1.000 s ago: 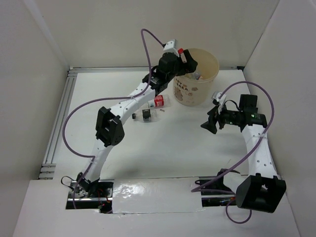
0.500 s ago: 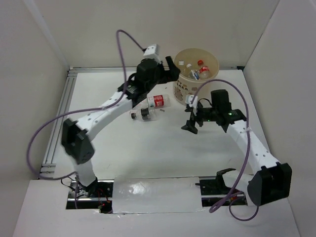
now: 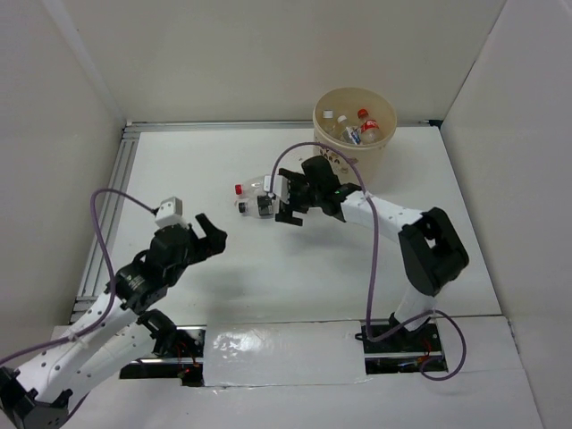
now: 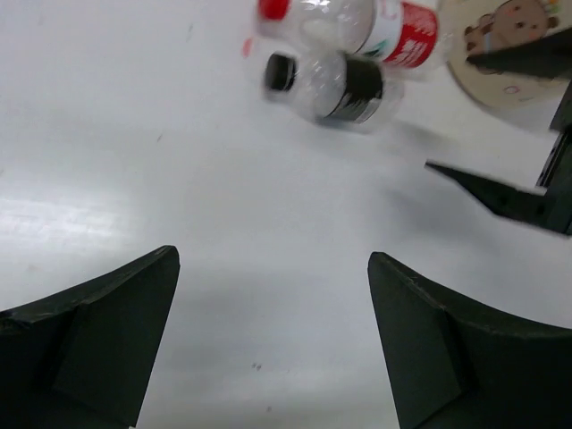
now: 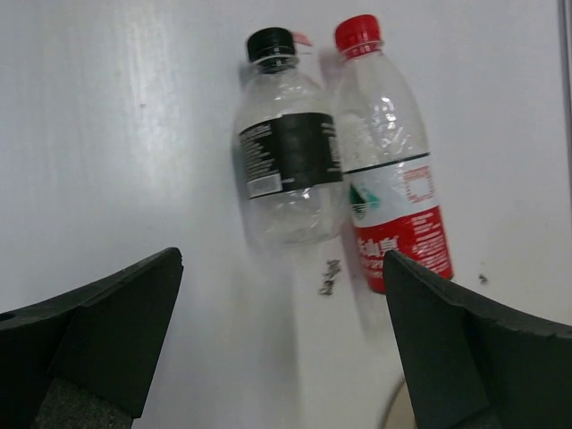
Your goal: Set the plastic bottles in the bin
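Our left gripper (image 3: 213, 234), spread and empty, has pulled back to seven o'clock from the bin (image 3: 380, 150) at one o'clock (several bottles (image 3: 366, 132) already inside); our right gripper (image 5: 281, 259), also spread, has swung over the black-capped bottle (image 5: 286, 179) and red-capped bottle (image 5: 393, 197) lying side by side on the surface (image 3: 268, 286); we judge these two are what remains.

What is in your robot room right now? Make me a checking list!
Surface: white table, with a small dark mark by the bottles.
Job's things: black-capped bottle and red-capped bottle lie side by side on the table; several bottles are in the bin.
Clutter: nothing seen.
Tools: left tool open, holding nothing; right tool open above the two bottles.
Cables: a purple cable loops off each arm.
Surroundings: white walls, metal rail at the left.
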